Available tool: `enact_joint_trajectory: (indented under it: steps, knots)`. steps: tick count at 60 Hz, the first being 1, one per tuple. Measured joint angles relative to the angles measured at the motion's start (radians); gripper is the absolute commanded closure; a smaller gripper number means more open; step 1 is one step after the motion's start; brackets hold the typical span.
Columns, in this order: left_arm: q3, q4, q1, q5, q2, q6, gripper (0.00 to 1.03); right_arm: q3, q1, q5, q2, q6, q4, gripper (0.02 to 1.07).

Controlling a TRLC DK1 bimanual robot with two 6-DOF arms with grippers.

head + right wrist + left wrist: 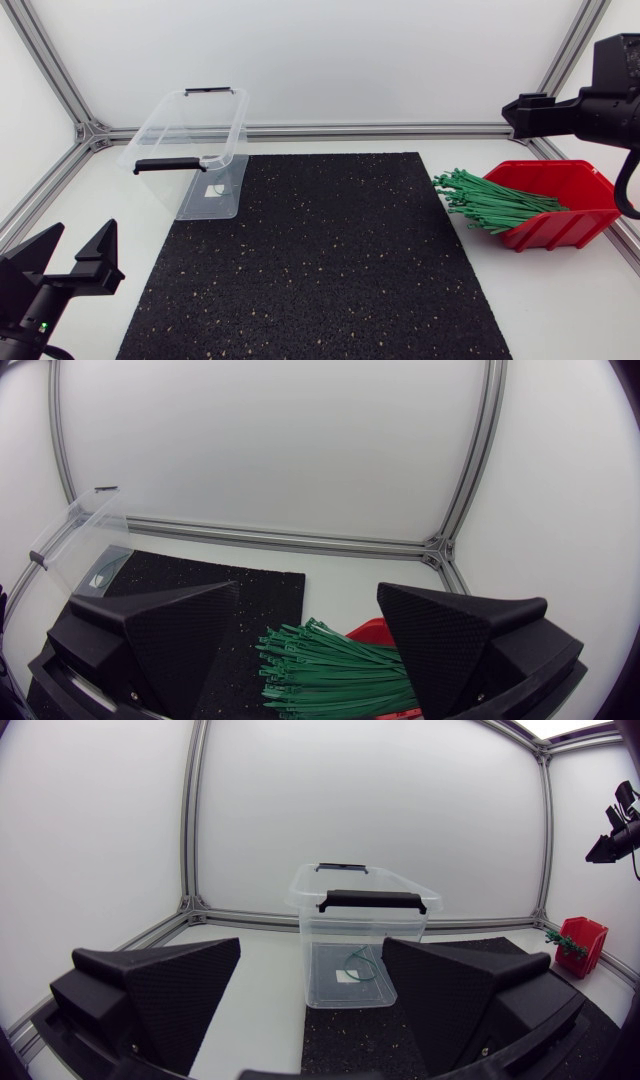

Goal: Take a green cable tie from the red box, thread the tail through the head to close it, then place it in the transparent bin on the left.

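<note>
On the left gripper [310,950], jaws released and gripping nothing, with the transparent bin [330,925] straight ahead of them and one looped green tie [357,965] on its floor. On the right gripper [308,588], jaws likewise released and bare, with the green cable ties [330,670] bundled just beneath and ahead of the gap, spilling from the red box [368,630] towards the black mat [200,575].

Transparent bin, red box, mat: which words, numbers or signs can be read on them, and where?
None can be read.
The transparent bin has a white label on its floor; its mark is too small to read.
The red box, the green cable ties and the black mat show no print.
</note>
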State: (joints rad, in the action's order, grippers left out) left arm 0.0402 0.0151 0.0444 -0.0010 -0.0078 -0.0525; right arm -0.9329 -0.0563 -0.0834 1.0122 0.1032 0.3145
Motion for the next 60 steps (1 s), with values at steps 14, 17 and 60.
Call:
enact_joint_trajectory:
  steps: [14,17,60]
  knots:
    - [0.000,-0.004,0.000,0.000,0.000,0.000,0.04,-0.138,-0.005,0.022,0.159,0.040,0.143,0.06]
    - [0.000,-0.004,0.000,0.000,0.000,0.000,0.04,-0.166,-0.011,0.006,0.195,0.047,0.162,0.06]
    - [0.000,-0.004,-0.002,0.000,0.000,0.001,0.04,-0.184,0.094,0.159,0.222,0.417,0.232,0.06]
